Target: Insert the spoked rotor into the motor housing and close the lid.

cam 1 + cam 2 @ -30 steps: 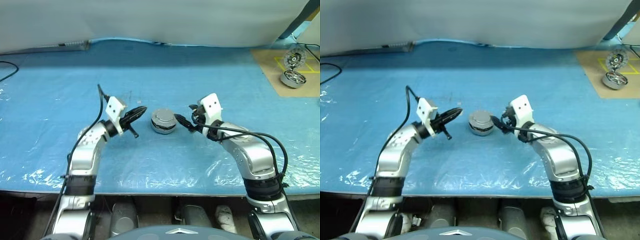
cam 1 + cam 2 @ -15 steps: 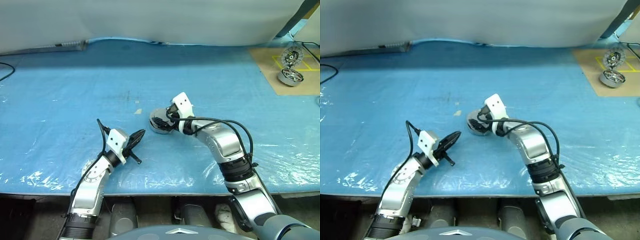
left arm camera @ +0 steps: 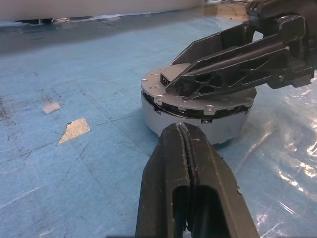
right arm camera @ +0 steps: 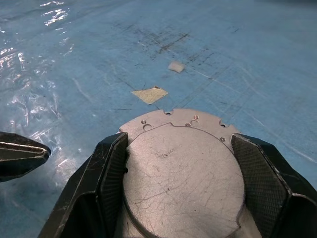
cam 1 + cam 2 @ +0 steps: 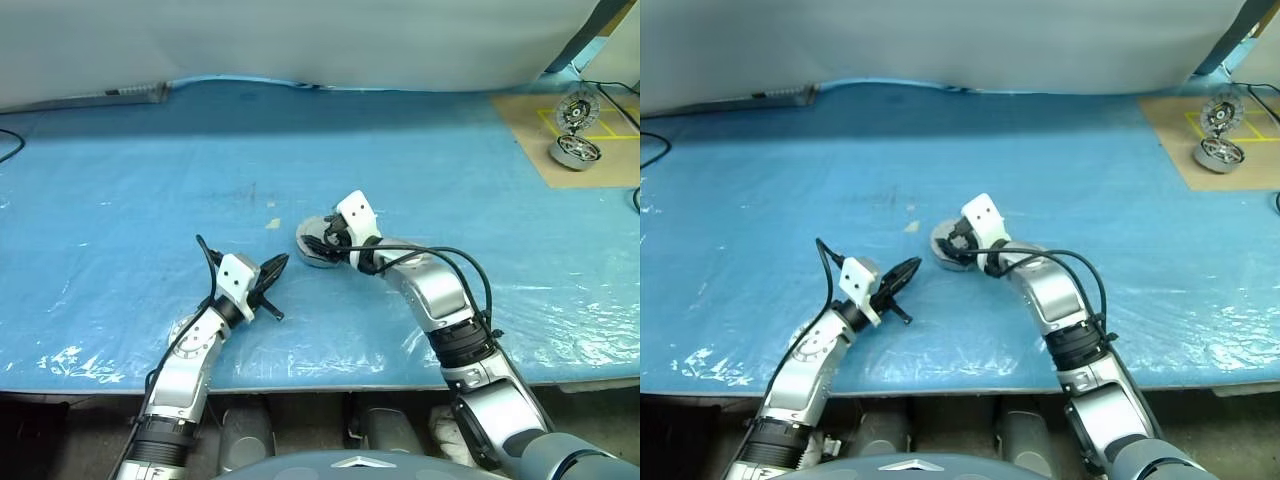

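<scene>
The motor housing (image 5: 312, 252) stands mid-table on the blue sheet, a squat silver cup (image 3: 198, 119). Its lid (image 4: 183, 173) lies flat on top, smooth grey face up. The spoked rotor is hidden. My right gripper (image 5: 318, 240) reaches in from the right. Its black fingers (image 4: 111, 168) sit on either side of the lid's round disc, close against its rim. My left gripper (image 5: 279, 266) is shut and empty. It sits low over the sheet just left of and in front of the housing, its tip (image 3: 182, 130) pointing at the housing wall a short gap away.
A second silver unit (image 5: 573, 152) with a shiny spoked wheel (image 5: 577, 110) behind it sits on a brown board at the far right. A tan tape scrap (image 5: 273, 223) lies just left of the housing. The table's front edge (image 5: 320, 385) runs close below my arms.
My right gripper swung left onto the housing and its fingers came around the lid. My left gripper, shut throughout, dropped lower and drew back toward the front edge.
</scene>
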Available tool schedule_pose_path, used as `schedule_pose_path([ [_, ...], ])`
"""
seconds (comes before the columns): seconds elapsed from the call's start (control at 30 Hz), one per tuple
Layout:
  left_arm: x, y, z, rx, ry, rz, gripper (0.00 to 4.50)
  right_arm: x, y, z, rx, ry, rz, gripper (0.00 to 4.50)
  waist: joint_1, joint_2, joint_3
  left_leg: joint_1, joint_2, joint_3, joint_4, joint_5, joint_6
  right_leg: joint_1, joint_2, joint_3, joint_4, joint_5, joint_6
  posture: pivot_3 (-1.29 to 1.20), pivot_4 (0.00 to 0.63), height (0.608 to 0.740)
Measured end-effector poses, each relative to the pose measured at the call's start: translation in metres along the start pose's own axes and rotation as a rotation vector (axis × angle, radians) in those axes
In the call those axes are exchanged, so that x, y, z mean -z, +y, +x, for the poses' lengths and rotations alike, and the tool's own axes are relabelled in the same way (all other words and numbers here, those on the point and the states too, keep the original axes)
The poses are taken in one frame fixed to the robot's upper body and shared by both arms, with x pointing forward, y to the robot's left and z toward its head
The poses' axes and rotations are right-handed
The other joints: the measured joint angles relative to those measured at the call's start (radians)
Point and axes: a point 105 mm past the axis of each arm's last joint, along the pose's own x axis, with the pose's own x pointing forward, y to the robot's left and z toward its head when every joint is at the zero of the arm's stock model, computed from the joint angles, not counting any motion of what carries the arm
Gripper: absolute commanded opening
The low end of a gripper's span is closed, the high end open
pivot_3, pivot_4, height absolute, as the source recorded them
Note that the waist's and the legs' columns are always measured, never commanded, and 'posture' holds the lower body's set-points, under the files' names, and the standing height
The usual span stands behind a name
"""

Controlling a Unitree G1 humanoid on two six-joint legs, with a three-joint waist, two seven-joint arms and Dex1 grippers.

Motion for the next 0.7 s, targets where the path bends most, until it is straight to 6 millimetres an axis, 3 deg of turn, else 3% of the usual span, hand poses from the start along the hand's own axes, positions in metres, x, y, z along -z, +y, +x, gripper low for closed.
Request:
schedule_pose_path([
  [0.57, 0.008, 0.003, 0.003, -0.018, 0.011, -0.011, 0.0, 0.003, 0.005, 0.009, 0.01, 0.037, -0.114, 2.99, -0.012, 0.001, -0.001, 0.002, 0.0, 0.0, 0.001, 0.0, 0.0, 0.004, 0.0, 0.0, 0.002, 0.0, 0.0, 0.0, 0.15, 0.74],
  [0.7, 0.009, 0.019, 0.011, -0.047, 0.068, -0.061, 0.0, 0.004, 0.005, 0.008, 0.0, 0.072, -0.124, 2.99, -0.008, 0.002, -0.003, 0.003, 0.0, 0.0, 0.002, 0.0, 0.0, 0.005, 0.0, 0.0, 0.002, 0.0, 0.0, 0.0, 0.15, 0.74],
])
